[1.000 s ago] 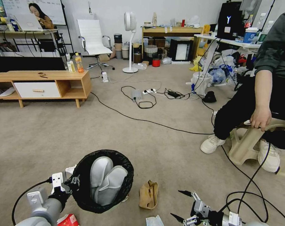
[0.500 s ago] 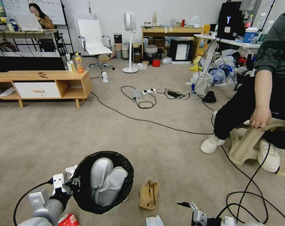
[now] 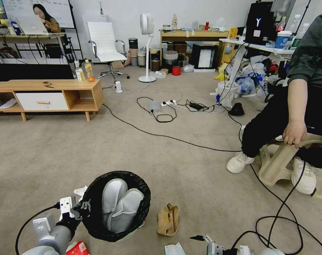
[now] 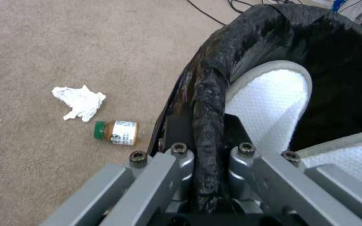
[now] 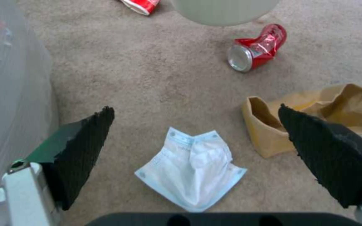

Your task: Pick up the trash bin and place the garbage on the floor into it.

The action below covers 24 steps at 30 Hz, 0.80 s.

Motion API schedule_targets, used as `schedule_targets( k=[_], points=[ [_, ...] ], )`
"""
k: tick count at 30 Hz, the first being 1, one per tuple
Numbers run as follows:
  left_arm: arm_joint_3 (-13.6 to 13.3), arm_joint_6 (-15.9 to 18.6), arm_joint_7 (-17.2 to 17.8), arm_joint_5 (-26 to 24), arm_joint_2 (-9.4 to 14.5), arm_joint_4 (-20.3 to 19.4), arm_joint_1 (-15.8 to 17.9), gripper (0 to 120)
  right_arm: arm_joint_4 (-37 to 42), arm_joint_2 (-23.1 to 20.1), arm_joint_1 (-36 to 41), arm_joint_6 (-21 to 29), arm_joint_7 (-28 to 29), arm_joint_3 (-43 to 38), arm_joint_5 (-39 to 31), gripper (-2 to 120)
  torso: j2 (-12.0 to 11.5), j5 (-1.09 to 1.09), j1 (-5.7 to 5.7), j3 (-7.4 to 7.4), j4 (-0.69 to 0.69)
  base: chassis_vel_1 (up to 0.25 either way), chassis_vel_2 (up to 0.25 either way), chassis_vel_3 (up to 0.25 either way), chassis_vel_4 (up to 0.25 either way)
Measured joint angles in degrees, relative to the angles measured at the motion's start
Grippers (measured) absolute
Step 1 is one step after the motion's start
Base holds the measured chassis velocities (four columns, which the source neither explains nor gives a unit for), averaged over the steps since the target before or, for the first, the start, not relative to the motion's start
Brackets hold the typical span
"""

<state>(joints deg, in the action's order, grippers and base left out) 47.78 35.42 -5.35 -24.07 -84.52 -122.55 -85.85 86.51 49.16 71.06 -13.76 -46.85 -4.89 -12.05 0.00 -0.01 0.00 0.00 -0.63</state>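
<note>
The trash bin [image 3: 95,226], lined with a black bag, holds two white slippers. My left gripper [image 3: 80,207] is shut on its rim [image 4: 208,103]. My right gripper [image 3: 203,243] hangs open low over the floor [image 3: 189,170], its jaws spread above a pale blue face mask [image 5: 191,168]. The garbage lies around it: a brown paper bag [image 5: 315,108] by one fingertip [image 5: 323,147], a crushed red can [image 5: 254,48], a red wrapper [image 3: 75,248], a white tissue [image 4: 79,101] and a small green-capped bottle [image 4: 118,132] beside the bin.
Black cables [image 3: 274,219] loop over the carpet at the right, near a seated person's shoes [image 3: 238,162] and a plastic stool [image 3: 277,163]. A low wooden cabinet [image 3: 44,94] stands at the far left, a floor fan [image 3: 146,46] farther back.
My right gripper has sunk toward the floor and slid down to the head view's lower edge. The left gripper and the bin have barely moved.
</note>
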Motion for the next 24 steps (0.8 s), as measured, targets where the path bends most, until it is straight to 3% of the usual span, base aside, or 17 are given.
schedule_targets(
  k=[24],
  points=[
    [-0.27,-0.50,-0.34,1.29,-0.68,0.52,-0.22,5,-9.75,5.00,-7.67,-2.56,1.34,6.32,2.33,100,0.00,0.00,0.00,0.00,0.00,0.000,0.000,0.000,0.000]
  ],
)
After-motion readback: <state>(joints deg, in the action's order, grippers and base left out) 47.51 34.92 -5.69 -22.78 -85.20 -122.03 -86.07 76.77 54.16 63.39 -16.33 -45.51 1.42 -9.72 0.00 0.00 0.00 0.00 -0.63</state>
